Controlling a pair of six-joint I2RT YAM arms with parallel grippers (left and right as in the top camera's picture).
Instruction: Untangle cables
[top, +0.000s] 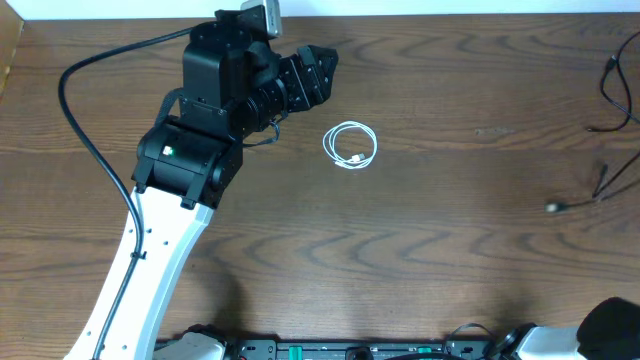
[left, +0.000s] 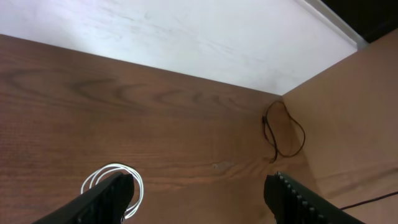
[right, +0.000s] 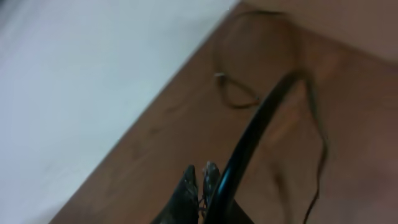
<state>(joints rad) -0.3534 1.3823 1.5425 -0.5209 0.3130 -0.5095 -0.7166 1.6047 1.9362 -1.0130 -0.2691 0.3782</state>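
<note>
Matt wood-grain table (top: 450, 230), smooth white cable (top: 351, 145), ribbed fingers (left: 298, 199)

Wood-grain desk (top: 450, 250), two cords on top.
White cable (top: 350, 146) coiled mid-desk, nearer the far edge; black cable (top: 605, 88) loose along the right edge.

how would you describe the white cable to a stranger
On the brown wooden table, look near the middle, beside the open left gripper. The white cable lies there in a small flat coil; the black cable sits at the far right.

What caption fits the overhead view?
Left gripper, open, near the coiled white cable on the table; black cable far right.
</note>
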